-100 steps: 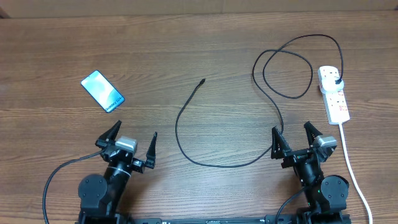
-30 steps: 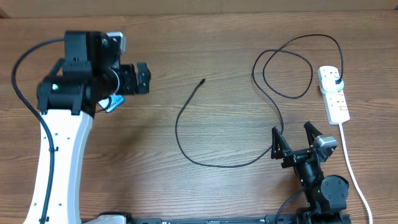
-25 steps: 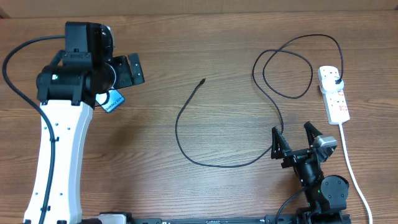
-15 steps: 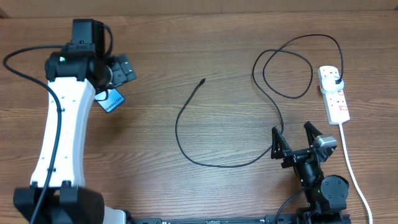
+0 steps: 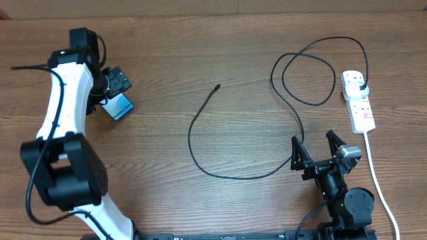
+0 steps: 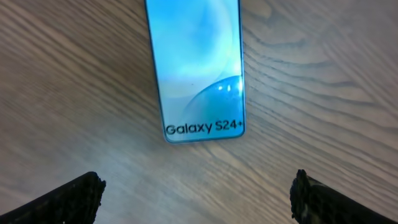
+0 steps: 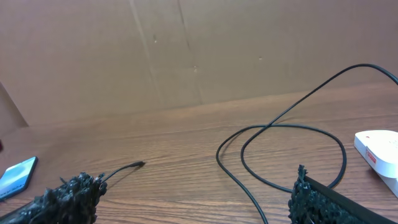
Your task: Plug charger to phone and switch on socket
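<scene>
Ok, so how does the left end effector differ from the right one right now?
The left end effector is reached out to the far left of the table, over the phone; the right end effector sits folded at the near edge, close to the charger cable. The left points down at the table; the right points level across it. Both are open and hold nothing.

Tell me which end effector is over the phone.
The left end effector, open above the slim blue-screened smartphone; the right end effector rests near the white power strip.
</scene>
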You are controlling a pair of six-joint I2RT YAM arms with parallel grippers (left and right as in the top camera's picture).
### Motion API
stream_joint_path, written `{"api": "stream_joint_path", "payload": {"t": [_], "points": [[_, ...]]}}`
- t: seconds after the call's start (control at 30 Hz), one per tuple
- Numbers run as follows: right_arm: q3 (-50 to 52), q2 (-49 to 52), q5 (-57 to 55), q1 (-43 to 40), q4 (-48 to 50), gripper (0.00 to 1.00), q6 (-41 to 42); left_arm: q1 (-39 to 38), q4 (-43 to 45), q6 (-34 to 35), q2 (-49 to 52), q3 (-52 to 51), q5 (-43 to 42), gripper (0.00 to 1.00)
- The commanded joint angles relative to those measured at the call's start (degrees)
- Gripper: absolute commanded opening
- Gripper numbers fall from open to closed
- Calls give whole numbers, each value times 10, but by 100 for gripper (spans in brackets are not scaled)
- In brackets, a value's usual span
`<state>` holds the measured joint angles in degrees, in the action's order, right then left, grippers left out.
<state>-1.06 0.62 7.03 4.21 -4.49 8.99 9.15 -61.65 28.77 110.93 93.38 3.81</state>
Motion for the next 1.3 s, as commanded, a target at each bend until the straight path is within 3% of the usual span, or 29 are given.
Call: {"api": "stream_joint_path", "payload": {"t": [0.0, 0.37, 0.63, 1.27], "points": [[6, -5, -5, 3, 3, 100, -3, 6, 16, 5, 37, 12, -5, 100], [6, -5, -5, 3, 3, 100, -3, 21, 56, 22, 71, 12, -10, 100], [6, -5, -5, 3, 3, 100, -3, 47, 83, 10, 75, 12, -64, 100], [6, -5, -5, 3, 3, 100, -3, 47, 94, 10, 141, 12, -64, 100]]}}
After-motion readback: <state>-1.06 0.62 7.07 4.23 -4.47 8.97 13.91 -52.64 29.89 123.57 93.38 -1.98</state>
